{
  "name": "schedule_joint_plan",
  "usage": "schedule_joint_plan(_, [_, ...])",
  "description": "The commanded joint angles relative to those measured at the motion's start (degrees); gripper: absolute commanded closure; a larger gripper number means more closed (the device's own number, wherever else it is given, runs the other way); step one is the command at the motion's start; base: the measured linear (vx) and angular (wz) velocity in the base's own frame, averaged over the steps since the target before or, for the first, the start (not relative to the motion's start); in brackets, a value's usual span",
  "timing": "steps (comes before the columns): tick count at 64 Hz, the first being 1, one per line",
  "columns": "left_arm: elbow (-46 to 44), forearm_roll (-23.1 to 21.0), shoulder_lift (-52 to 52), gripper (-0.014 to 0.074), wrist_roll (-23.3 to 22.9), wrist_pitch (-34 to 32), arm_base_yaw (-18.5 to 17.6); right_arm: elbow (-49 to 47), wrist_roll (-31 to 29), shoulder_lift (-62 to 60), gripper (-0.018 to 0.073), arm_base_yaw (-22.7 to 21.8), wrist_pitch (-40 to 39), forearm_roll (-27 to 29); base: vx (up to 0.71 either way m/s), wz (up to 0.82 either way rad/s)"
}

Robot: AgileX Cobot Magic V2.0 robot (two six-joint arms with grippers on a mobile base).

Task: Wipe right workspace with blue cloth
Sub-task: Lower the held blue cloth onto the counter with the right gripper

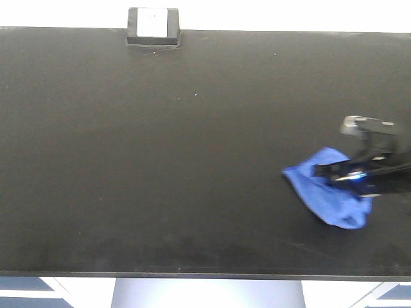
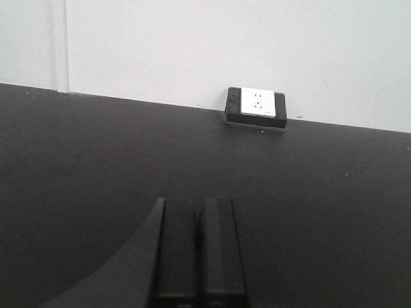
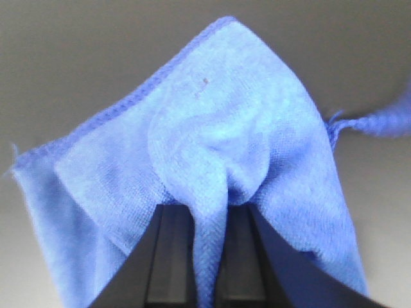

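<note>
Right pincer pinches the blue cloth on the right workspace; left pincer seemingly clenched.

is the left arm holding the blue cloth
No, the left gripper has its fingers shut together on nothing, while the blue cloth is pinched in the right gripper.

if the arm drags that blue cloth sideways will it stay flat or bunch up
The wrinkly royal-blue microfibre cloth is probably floppy: it puckers into a fold where the right tool pinches it. Dragged across the matte black countertop, it will likely bunch and trail, since its edges already lie unevenly.
</note>
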Motion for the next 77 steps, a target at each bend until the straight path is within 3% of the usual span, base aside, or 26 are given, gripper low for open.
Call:
schedule_joint_plan(1, [1.8,-0.4,-0.9,0.0602,-0.5,-4.6,-0.1,-1.4,-3.2,-0.7,0.0562,7.3,-6.9,3.2,0.0,0.0])
schedule_joint_plan(18, [1.8,-0.4,-0.9,0.0602,-0.5,-4.6,-0.1,-1.4,-3.2,2.3,0.0562,27.9,-20.3,5.2,0.0,0.0])
schedule_joint_plan(24, [1.8,-0.4,-0.9,0.0602,-0.5,-4.6,-0.1,-1.4,-3.2,4.0,0.056,32.4,-22.6,5.2,0.0,0.0])
schedule_joint_plan(30, [1.8,-0.4,-0.9,0.0602,-0.5,-4.6,-0.1,-1.4,-3.2,5.4,0.0559,32.9,-23.4,5.5,0.0,0.0])
schedule_joint_plan(37, [1.8,-0.4,-0.9,0.0602,-0.5,-4.6,-0.1,-1.4,-3.8,5.5,0.0558,29.4,-24.1,7.7,0.0,0.0])
schedule_joint_plan(44, [1.8,-0.4,-0.9,0.0602,-0.5,-4.6,-0.1,-1.4,-6.5,5.4,0.0557,21.9,-24.7,9.4,0.0,0.0])
schedule_joint_plan(55, [1.8,-0.4,-0.9,0.0602,-0.5,-4.6,-0.1,-1.4,-12.5,5.2,0.0557,5.7,-22.6,12.4,0.0,0.0])
schedule_joint_plan(65, [1.8,-0.4,-0.9,0.0602,-0.5,-4.6,-0.1,-1.4,-14.1,5.2,0.0557,-8.2,-19.3,14.2,0.0,0.0])
schedule_joint_plan(70, [1.8,-0.4,-0.9,0.0602,-0.5,-4.6,-0.1,-1.4,-14.6,5.2,0.0557,-12.3,-16.7,12.9,0.0,0.0])
schedule_joint_plan(77, [1.8,-0.4,-0.9,0.0602,-0.5,-4.6,-0.1,-1.4,-16.1,4.9,0.0557,-13.1,-13.5,10.2,0.0,0.0])
